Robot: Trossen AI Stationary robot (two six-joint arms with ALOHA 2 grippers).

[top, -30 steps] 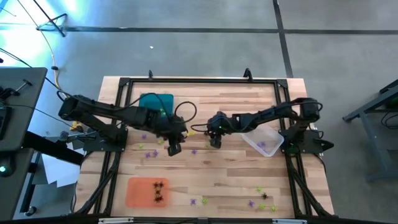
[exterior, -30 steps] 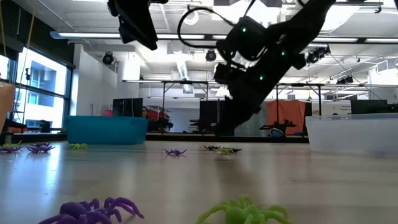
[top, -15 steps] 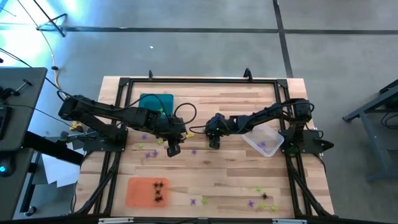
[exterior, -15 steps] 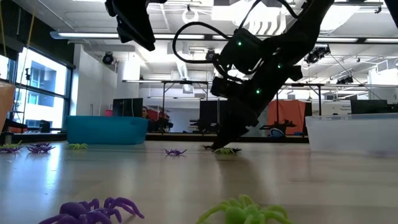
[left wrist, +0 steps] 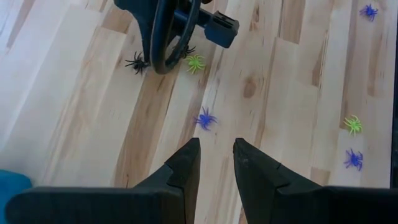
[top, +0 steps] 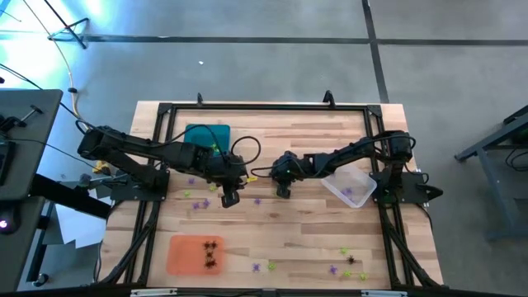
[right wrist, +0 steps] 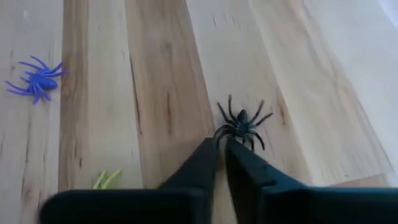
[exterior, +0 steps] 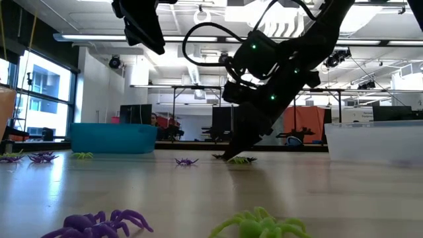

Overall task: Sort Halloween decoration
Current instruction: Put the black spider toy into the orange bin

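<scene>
Jaws, right gripper (right wrist: 221, 148): nearly closed, nothing clamped between them, tips at the table surface just short of a black spider (right wrist: 241, 128) at centre frame in the right wrist view. Jaws, left gripper (left wrist: 216, 155): slightly parted, empty, hovering over bare wood with a purple spider (left wrist: 204, 118) just beyond the tips.

Near items, lower part of the high view: orange tray (top: 196, 253) at lower left, holding a few black pieces. Loose yellow-green and purple pieces lie unsorted along the lower right edge (top: 350, 262), with one dark piece among them; a further pair sits at lower centre (top: 264, 266).

Middle items: both grippers meet near centre frame. Purple and yellow-green pieces are scattered at centre left (top: 200, 200), and a purple one lies between the two arms (top: 256, 200).

Far items: teal tray (top: 207, 137) at upper left, contents mostly hidden by the left arm; something yellow-green shows at its edge. Clear tray (top: 350, 187) at right, holding one or more purple pieces.

Progress, judged: early to middle. Each tray appears to have received some pieces by colour; well over a dozen remain on the table. Step in hand appears to be the pickup of the black spider by the right gripper, presumably bound for the orange tray.
</scene>
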